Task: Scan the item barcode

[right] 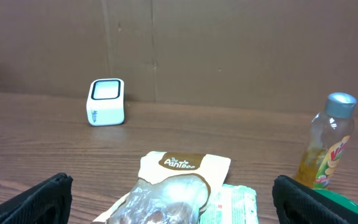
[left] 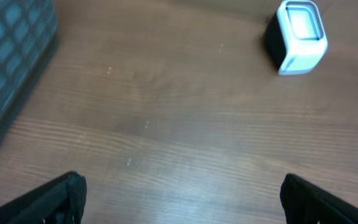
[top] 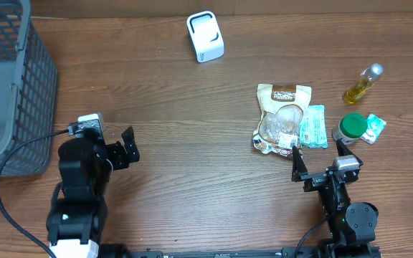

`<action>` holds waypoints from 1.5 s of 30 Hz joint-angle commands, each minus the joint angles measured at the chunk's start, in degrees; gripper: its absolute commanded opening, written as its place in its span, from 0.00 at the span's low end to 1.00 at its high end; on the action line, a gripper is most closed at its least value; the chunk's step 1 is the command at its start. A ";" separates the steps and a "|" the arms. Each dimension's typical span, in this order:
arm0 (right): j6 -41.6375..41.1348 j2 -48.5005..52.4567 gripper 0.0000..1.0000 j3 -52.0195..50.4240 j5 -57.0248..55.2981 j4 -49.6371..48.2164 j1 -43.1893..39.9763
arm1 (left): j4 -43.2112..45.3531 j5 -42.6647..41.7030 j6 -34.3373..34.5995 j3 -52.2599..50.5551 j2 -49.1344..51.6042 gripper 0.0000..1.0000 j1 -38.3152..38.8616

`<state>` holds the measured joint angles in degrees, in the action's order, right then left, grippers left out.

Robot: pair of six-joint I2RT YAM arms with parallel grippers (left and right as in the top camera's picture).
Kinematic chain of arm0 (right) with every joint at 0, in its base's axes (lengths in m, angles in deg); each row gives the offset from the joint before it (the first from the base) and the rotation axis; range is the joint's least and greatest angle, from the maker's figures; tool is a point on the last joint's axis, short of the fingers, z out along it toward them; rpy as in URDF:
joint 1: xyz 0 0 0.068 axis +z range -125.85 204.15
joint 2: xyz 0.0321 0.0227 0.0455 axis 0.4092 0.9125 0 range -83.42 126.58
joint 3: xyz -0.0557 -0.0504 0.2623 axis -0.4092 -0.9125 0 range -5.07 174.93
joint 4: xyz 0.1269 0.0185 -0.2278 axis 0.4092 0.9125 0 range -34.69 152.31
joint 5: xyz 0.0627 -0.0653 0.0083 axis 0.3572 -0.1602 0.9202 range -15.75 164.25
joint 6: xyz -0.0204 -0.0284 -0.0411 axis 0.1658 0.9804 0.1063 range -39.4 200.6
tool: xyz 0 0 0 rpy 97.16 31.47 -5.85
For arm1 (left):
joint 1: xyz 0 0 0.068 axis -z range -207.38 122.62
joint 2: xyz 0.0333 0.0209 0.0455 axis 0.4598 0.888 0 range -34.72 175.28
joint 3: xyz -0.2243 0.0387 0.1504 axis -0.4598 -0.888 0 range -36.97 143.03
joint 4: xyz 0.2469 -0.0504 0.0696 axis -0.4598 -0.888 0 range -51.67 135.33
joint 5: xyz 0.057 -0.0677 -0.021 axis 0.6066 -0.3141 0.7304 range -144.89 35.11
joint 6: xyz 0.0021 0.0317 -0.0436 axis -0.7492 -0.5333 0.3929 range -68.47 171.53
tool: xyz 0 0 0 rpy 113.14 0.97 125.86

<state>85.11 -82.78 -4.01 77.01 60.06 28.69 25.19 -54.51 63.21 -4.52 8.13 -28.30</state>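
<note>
Left arm: moving at the near left of the brown wooden table, raised. The left gripper points toward the table's centre over bare wood, tilted downward. Its jaws are spread wide and hold nothing.

Right arm: stationed at the near right, wrist roughly level. The right gripper points toward the far edge, jaws likewise spread wide and empty.

Items: the tan snack bag with a clear window lies flat just beyond the right gripper's fingertips, untouched. A teal-and-white flat packet lies against its right side. A green-lidded round container and a yellow plastic bottle with a silver cap sit further right.

The white box-shaped barcode scanner stands at far centre, well apart from both grippers. A grey mesh basket occupies the far left.
</note>
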 commanded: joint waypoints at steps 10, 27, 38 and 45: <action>0.07 -0.48 1.00 -0.61 0.11 -0.13 -0.28 | 22.91 -4.52 0.07 -17.55 -11.72 1.00 0.22; 0.07 -0.48 1.00 -0.61 0.11 -0.13 -0.28 | 32.39 -4.50 0.13 -31.78 -21.84 1.00 0.22; 0.07 -0.48 1.00 -0.61 0.11 -0.11 -0.28 | 21.94 -4.44 -2.95 -32.17 -32.39 1.00 0.20; 0.07 -0.48 1.00 -0.61 0.11 -0.13 -0.28 | 15.91 -4.22 -6.03 -32.17 -40.52 1.00 0.20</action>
<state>85.09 -82.80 -4.01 77.01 60.10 28.67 41.30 -58.55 60.77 -36.45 -29.53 -28.30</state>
